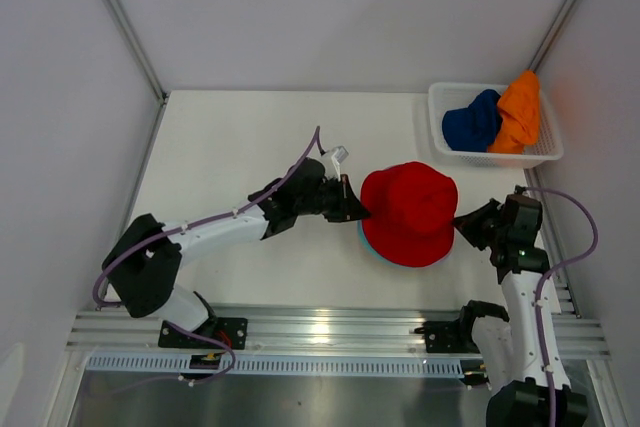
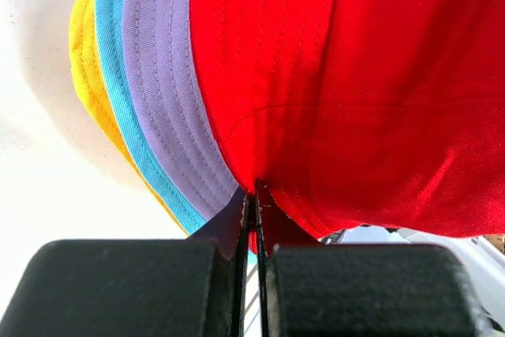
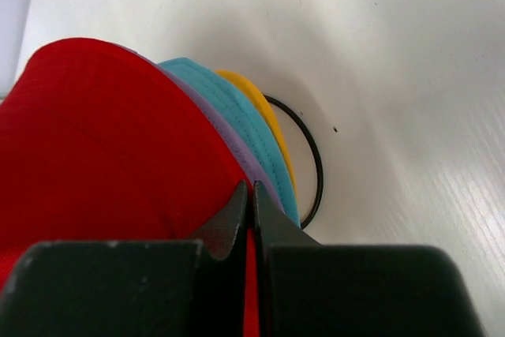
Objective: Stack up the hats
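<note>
Black fingers of left gripper (image 2: 252,189) fill the near edge of the left wrist view, pressed together w/ the brim of the soft red fabric bucket hat (image 2: 339,92) pinched between them. Same on the right wrist view: right gripper (image 3: 251,189) closed on the opposite side of that brim, red cloth showing in the slit.

Progress, approx:
- Under red hat, brims peek out in order: lavender fabric bucket hat (image 2: 170,100), teal fabric bucket hat (image 2: 118,61), yellow fabric bucket hat (image 2: 83,45) at bottom.
- Thin black wire ring of the stand (image 3: 312,155) shows on the tabletop just beside yellow brim, so the pile seems to sit on it.
- So 4 of 6 on the pile; red hat looks seated but both grippers hold it, i.e. release not yet done.
- Left to do: dark blue fabric bucket hat (image 1: 472,122) and orange fabric bucket hat (image 1: 520,112), both crumpled in the white mesh plastic basket (image 1: 437,107), behind and right of red hat.

Room:
- White tabletop (image 1: 230,147) is bare left of and behind red hat, plenty for left arm.
- Right of red hat it's tight: right arm sits btwn hat and table edge, wall close by.
- Basket is near the back-right corner post; path from red hat to it looks unobstructed.
- Metal rail (image 1: 330,332) bounds the near side.
</note>
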